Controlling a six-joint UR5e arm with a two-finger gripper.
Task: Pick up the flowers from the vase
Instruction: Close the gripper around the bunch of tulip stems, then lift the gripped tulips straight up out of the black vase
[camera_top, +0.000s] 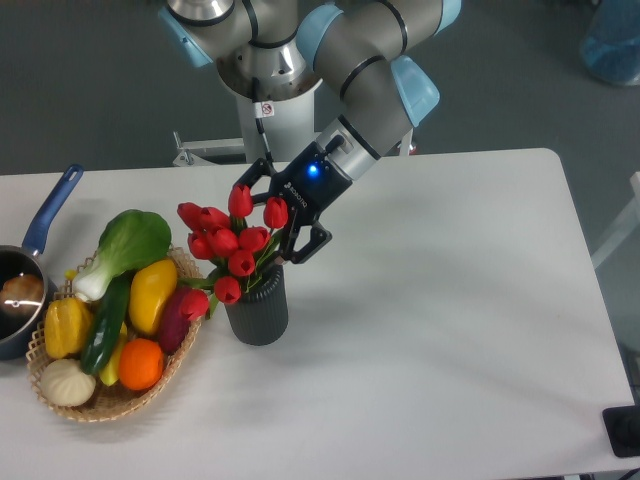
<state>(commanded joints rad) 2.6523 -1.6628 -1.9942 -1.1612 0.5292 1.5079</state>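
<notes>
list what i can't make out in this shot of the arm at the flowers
- Stems inside the vase: hidden by its wall.
- Far finger of the gripper: behind the flowers, so contact is unclear.
- Pan: cut off by the left edge.
- Basket bottom: covered by vegetables.

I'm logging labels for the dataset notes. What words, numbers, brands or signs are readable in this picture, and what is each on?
Small white sticker with a red mark on the grey robot base column: too small to read.
White lettering on the black two-finger gripper beside its blue light: too blurred to read.
No other text shows.
</notes>
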